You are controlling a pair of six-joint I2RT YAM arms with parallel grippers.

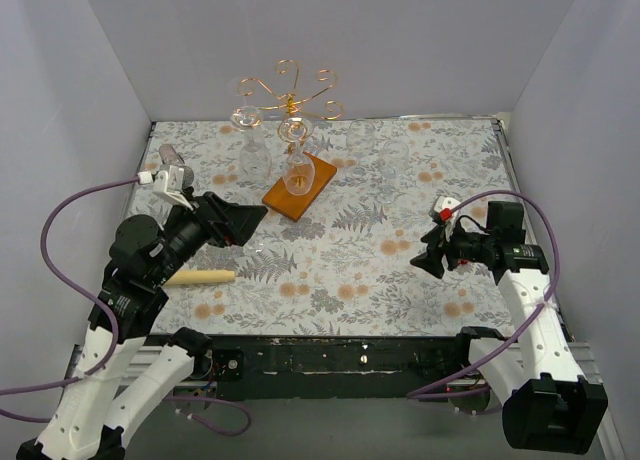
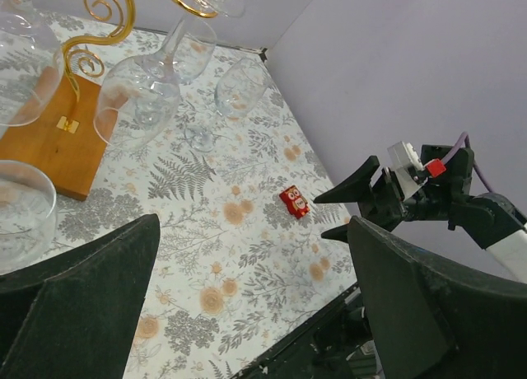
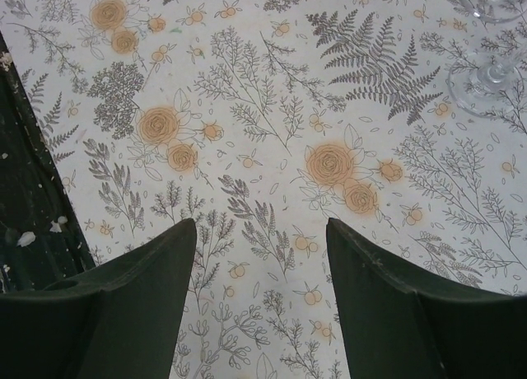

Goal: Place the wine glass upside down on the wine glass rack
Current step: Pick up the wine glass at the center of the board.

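The wine glass rack, a copper-gold wire tree [image 1: 288,92] on an orange-brown wooden base [image 1: 312,176], stands at the back centre. Two wine glasses hang upside down on it [image 1: 253,152] [image 1: 298,177]; both show in the left wrist view [image 2: 136,99]. Another clear glass bowl [image 2: 20,214] sits just outside my left gripper's left finger. My left gripper [image 1: 255,228] [image 2: 254,222] is open and empty, in front of the base. My right gripper [image 1: 425,252] [image 3: 262,231] is open and empty above the tablecloth at the right.
Two upright glasses [image 1: 362,140] [image 1: 393,156] stand right of the rack; a glass foot [image 3: 486,74] shows in the right wrist view. A small red owl block [image 2: 294,202] lies at the right of the table. A wooden cylinder [image 1: 200,276] lies under the left arm. Walls enclose three sides.
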